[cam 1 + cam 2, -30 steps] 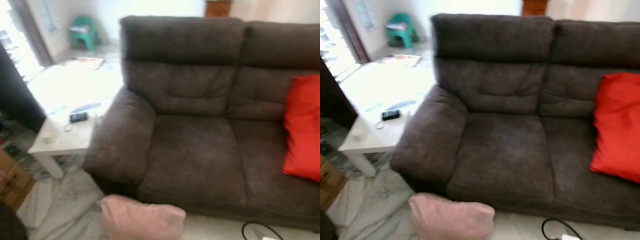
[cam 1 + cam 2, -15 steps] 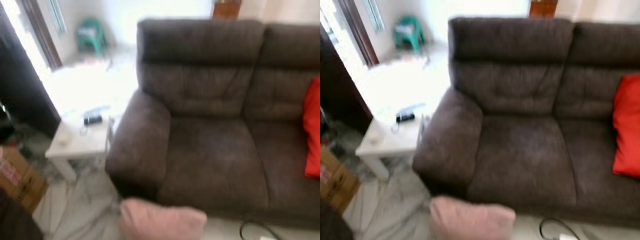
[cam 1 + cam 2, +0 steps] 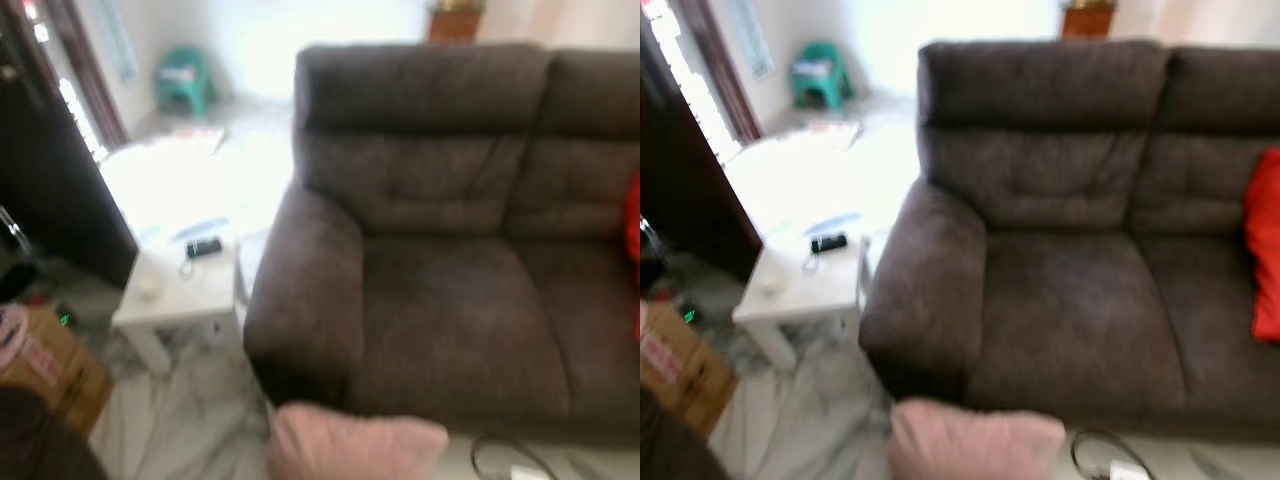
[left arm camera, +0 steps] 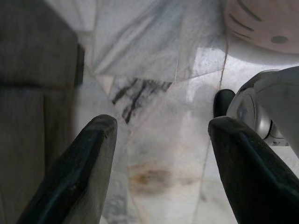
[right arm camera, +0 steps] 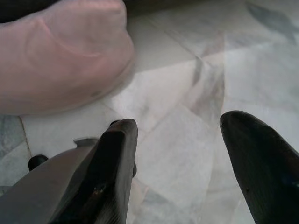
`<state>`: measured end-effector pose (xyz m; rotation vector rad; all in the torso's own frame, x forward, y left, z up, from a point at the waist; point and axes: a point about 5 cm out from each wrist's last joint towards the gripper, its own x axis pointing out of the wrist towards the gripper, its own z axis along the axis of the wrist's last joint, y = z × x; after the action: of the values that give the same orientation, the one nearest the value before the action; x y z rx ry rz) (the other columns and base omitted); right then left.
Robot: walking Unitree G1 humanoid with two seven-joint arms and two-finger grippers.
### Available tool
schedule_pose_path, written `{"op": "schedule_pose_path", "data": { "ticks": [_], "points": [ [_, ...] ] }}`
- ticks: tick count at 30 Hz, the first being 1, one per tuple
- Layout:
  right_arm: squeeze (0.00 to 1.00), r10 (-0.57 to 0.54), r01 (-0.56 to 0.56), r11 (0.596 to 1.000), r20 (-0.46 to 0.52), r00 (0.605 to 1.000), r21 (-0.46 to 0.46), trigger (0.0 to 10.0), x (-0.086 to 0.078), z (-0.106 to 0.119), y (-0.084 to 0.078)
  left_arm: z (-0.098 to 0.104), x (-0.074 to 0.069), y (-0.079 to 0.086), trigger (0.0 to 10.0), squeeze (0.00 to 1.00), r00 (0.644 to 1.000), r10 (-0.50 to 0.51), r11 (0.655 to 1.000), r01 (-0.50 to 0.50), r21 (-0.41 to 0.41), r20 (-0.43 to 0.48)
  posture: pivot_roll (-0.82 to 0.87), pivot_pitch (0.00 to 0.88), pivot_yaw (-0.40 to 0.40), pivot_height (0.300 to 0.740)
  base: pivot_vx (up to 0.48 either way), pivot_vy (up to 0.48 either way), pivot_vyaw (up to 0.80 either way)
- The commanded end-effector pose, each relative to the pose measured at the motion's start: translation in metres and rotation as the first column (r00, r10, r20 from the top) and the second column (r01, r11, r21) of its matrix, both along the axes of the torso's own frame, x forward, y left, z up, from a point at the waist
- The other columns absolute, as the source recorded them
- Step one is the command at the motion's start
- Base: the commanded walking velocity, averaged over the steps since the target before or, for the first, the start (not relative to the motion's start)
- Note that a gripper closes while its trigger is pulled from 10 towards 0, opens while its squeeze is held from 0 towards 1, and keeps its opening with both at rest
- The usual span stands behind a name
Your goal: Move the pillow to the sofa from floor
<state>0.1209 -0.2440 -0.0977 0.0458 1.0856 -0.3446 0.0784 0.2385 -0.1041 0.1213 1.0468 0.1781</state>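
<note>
You see a pink pillow (image 3: pixel 355 447) on marble floor (image 3: pixel 190 420), touching the brown sofa (image 3: pixel 450 270), white side table (image 3: pixel 180 285) beside it.

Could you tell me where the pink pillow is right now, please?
The pink pillow lies on the marble floor at the bottom of the head views, against the front of the brown sofa, below its left armrest.

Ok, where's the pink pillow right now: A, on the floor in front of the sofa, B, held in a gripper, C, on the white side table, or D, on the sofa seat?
A: the pink pillow lies on the marble floor just in front of the sofa, below its arm, and both grippers, left and right, hang open over bare floor.
</note>
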Motion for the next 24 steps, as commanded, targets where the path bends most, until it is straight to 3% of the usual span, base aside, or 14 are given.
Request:
{"op": "schedule_pose_path", "data": {
  "ticks": [1, 5, 15, 24],
  "points": [
    [0.0, -0.006, 0.006, 1.0, -0.013, 1.0, -0.019, 10.0, -0.005, 0.0006, -0.0077, 0.0001, 0.0061, -0.0068, 10.0, 0.0, 1.0, -0.019, 1.0, 0.02, -0.006, 0.022, 0.05, 0.019, 0.006, 0.74, 0.0, 0.0, -0.79],
    [0.0, -0.004, 0.004, 1.0, -0.012, 1.0, -0.019, 10.0, -0.0043, 0.0008, -0.0076, 0.001, 0.0082, -0.0058, 10.0, 0.0, 0.999, -0.02, 1.0, 0.02, -0.003, 0.033, 0.05, 0.02, 0.005, 0.74, 0.0, 0.0, -0.65],
    [0.0, -0.004, 0.004, 1.0, -0.001, 1.0, -0.018, 10.0, -0.0006, 0.0017, -0.0069, 0.0024, 0.0148, -0.0077, 10.0, 0.0, 0.998, -0.024, 1.0, 0.025, -0.005, 0.056, 0.05, 0.021, 0.005, 0.74, 0.0, 0.0, 0.0],
    [0.0, -0.001, 0.001, 1.0, 0.002, 1.0, -0.016, 10.0, 0.0007, 0.0016, -0.005, 0.0027, 0.0153, -0.0073, 10.0, 0.0, 0.998, -0.022, 1.0, 0.022, -0.003, 0.061, 0.05, 0.023, 0.004, 0.74, 0.0, 0.0, -0.79]
  ]
}}
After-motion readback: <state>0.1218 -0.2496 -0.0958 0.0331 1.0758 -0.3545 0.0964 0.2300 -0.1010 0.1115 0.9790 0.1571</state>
